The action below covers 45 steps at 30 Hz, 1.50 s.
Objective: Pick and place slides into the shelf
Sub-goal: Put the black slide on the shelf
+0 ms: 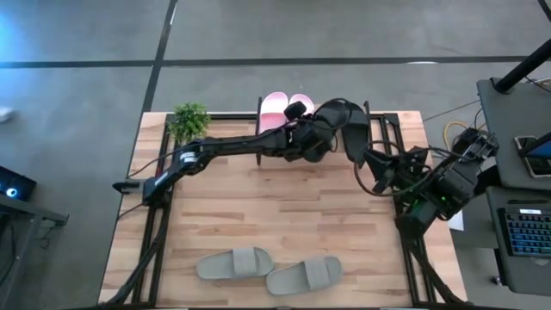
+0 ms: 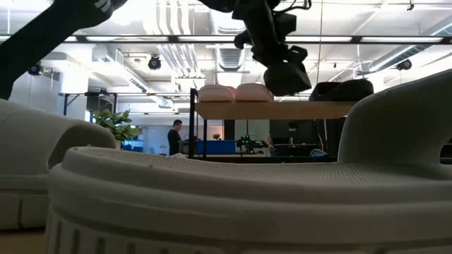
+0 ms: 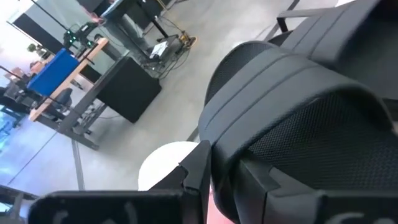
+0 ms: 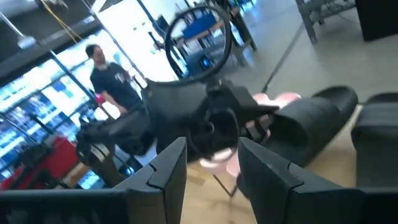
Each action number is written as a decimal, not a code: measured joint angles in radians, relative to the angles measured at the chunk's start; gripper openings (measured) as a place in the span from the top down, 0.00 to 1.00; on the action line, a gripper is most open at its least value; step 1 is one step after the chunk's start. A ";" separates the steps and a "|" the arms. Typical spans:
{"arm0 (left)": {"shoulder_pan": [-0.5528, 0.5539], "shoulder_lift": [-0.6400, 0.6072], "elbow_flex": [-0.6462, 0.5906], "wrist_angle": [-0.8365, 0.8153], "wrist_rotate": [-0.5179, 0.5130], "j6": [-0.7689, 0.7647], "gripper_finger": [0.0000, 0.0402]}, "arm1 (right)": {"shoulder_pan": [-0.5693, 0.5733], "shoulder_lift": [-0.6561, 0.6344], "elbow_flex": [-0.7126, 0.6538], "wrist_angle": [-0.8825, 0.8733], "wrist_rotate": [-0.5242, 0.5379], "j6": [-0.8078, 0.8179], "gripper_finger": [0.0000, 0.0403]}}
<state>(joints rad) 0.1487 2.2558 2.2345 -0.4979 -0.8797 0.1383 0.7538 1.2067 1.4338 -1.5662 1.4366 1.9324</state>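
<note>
table (image 1: 284,215) of pale wood planks, seen from above, contents listed left to right. small green plant (image 1: 189,120) at the far left corner, apart from the work. left arm reaching from the left side across to the far edge; left gripper (image 1: 312,136) at the shelf (image 1: 383,129), against a black slide (image 1: 344,116). its wrist view was filled by that slide's strap, close up against one finger; the jaws looked only slightly apart, and whether they gripped the strap or had let it go could not be told. judged: the slide was being set down beside the pink pair, so that pairs sit side by side on the shelf. pale pink pair (image 1: 287,105) on the shelf top at the far edge, side by side, touching, already placed. second black slide (image 4: 323,118) lay next to the first in the right wrist view. right gripper (image 1: 383,172) near the shelf's right end, jaws apart and holding nothing, pointed toward the left gripper, likely waiting clear of the placing. grey-green pair (image 1: 271,267) on the table's near edge, well apart from the shelf, not yet picked. a person (image 4: 112,74) stood in the room beyond the table.
</note>
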 joint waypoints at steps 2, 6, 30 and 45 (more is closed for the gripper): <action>0.010 0.000 -0.002 0.006 0.015 -0.001 0.91 | -0.002 0.004 0.000 0.000 -0.035 0.000 0.66; 0.028 0.000 -0.006 0.049 0.028 0.004 0.91 | -0.002 0.006 -0.002 0.000 -0.067 0.001 0.66; 0.069 0.000 -0.031 0.125 0.113 -0.149 0.66 | -0.002 0.051 -0.011 0.009 -0.141 0.012 0.66; 0.059 -0.001 -0.031 0.023 0.168 -0.159 0.53 | -0.002 0.107 -0.013 0.032 -0.188 0.057 0.66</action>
<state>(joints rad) 0.2077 2.2543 2.2032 -0.4753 -0.7120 -0.0207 0.7521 1.3132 1.4208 -1.5341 1.2484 1.9896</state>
